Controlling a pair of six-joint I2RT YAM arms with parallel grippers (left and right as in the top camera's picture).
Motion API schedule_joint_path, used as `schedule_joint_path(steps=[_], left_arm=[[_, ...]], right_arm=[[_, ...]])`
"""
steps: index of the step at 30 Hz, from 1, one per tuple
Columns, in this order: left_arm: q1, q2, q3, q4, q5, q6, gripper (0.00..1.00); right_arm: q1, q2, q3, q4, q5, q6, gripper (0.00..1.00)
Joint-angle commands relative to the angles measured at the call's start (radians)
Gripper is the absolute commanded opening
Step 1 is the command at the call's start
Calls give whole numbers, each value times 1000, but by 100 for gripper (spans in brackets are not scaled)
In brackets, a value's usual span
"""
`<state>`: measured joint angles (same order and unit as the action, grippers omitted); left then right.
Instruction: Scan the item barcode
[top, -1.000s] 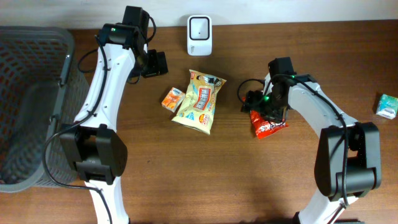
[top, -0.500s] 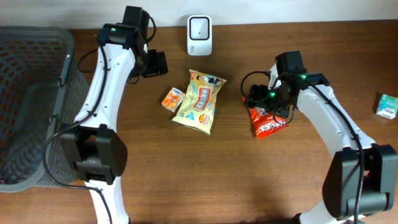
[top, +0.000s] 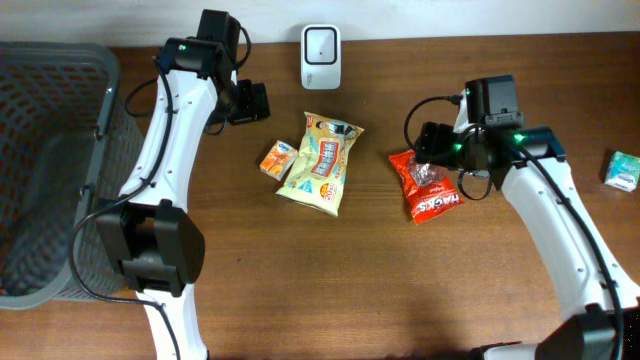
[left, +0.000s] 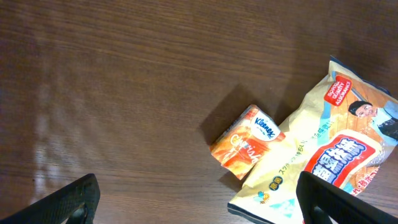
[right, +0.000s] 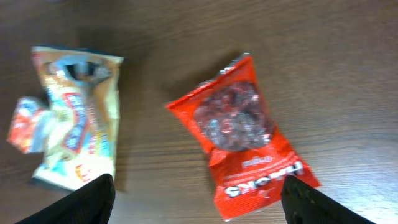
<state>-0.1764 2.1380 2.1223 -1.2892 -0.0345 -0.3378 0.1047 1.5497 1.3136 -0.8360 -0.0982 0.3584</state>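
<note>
1. Fingers, right (right: 93, 199): spread wide, nothing between them. The right gripper (right: 199, 208) hangs above the red snack packet (right: 242, 137), clear of it.
2. Change noted: a second ago this gripper sat low over the packet and hid its upper half. It has since drawn back toward 1 o'clock in the overhead view. The packet now lies mostly exposed, flat on the table (top: 300, 290), printed face up, shifted slightly toward 10 o'clock.
3. Fingers, left (left: 336, 196): spread wide, empty. The left gripper (left: 202, 205) has not moved, and hovers near the far edge beside the orange tissue pack (left: 245, 142).
4. Yellow snack bag (top: 322, 162): touching the tissue pack, at 9 o'clock of the red packet, apart from it.
5. Scanner (top: 320, 43): white, upright at the far edge, at 11 o'clock of the red packet, well apart.
6. Grey basket (top: 60, 60) at the 9 o'clock edge; small green-and-white pack (top: 623, 170) at the 3 o'clock edge.
7. Assessment: nothing is held or presented to the scanner. We see no barcode on the upward face, so we judge a fresh grasp and a turn are still needed.
</note>
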Motion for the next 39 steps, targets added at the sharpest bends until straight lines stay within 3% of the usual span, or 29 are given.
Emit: schedule_joint_path(steps=[1, 3, 5, 8, 12, 14, 17, 20, 21, 22, 23, 25, 29, 33, 35, 39], left_arm=[[3, 10, 3, 2, -7, -10, 99], [3, 10, 3, 2, -7, -10, 99], [3, 10, 3, 2, -7, -10, 99], [3, 10, 3, 2, -7, -10, 99], [3, 10, 3, 2, -7, -10, 99], [3, 10, 3, 2, -7, -10, 99], [3, 10, 3, 2, -7, -10, 99], [3, 10, 3, 2, -7, -10, 99], [3, 10, 3, 2, -7, -10, 99], [3, 10, 3, 2, -7, -10, 99], [3, 10, 3, 2, -7, -10, 99], [3, 10, 3, 2, -7, -10, 99], [3, 10, 3, 2, -7, -10, 99], [3, 10, 3, 2, -7, -10, 99], [3, 10, 3, 2, -7, -10, 99], [3, 10, 3, 2, -7, -10, 99]], right_arm=[[-3, 105, 15, 8, 218, -11, 85], [-7, 196, 15, 46, 165, -57, 84], [3, 297, 15, 73, -46, -229, 84], [72, 356, 15, 77, 66, -246, 81], [174, 364, 15, 87, 445, -25, 81], [198, 373, 14, 121, 443, 70, 81], [264, 422, 13, 203, 455, 58, 81], [266, 492, 13, 209, 476, 146, 81], [266, 506, 13, 209, 481, 149, 79], [266, 513, 13, 204, 481, 149, 62], [267, 513, 13, 202, 480, 149, 38], [267, 509, 21, 197, 475, 149, 7], [266, 436, 202, 6, 460, 149, 4], [224, 338, 431, -181, 175, 75, 4], [150, 302, 447, -214, -77, 26, 4], [-9, 322, 382, -263, -214, -47, 4]])
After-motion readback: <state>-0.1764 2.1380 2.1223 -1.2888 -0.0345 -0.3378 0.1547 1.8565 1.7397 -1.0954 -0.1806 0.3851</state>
